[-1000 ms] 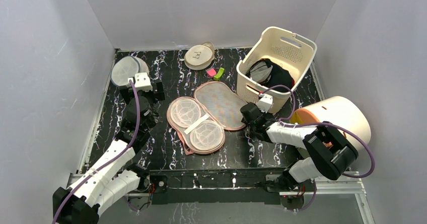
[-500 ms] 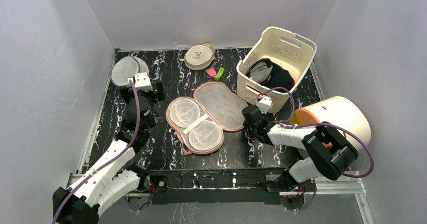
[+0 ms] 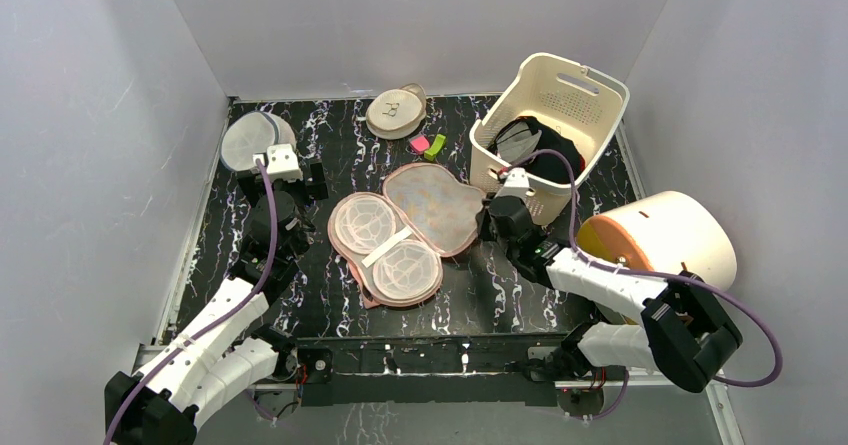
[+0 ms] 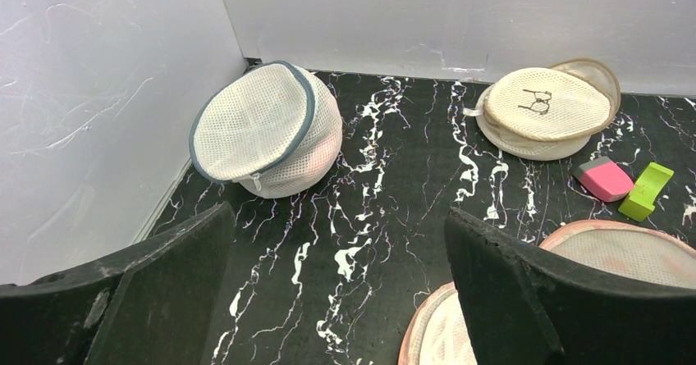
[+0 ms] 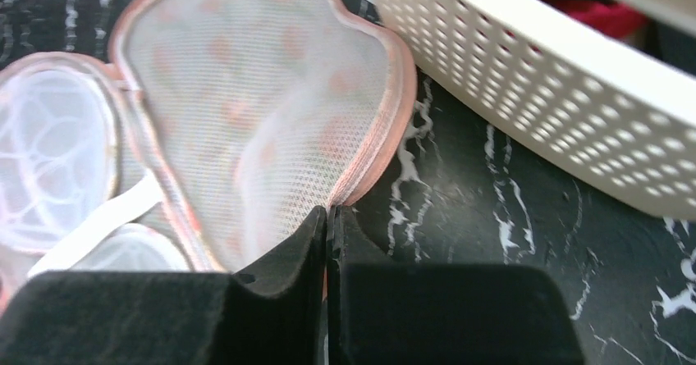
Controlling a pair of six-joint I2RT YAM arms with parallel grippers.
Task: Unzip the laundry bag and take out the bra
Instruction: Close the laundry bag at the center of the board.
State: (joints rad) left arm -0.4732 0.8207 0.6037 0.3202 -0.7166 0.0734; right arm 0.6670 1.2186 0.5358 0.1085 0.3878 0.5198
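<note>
Right gripper (image 5: pixel 328 214) is pinching the pink trim of the flat, two-lobed beige-pink mesh laundry bag (image 3: pixel 432 211).
The bag is lying unzipped mid-table; the left gripper (image 4: pixel 338 221) is hanging wide apart. Next probably calls for lifting this flap and reaching for the bra.

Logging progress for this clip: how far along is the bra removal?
Done: laundry bag lies unzipped, flap spread open. In hand: right pincer shut on the flap's pink trim; left pincer open, idle. Left: unclear; a grey garment in the basket may be the bra.

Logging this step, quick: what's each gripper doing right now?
Left gripper: open, holding nothing.
Right gripper: closed on the laundry bag at its pink edge.
</note>
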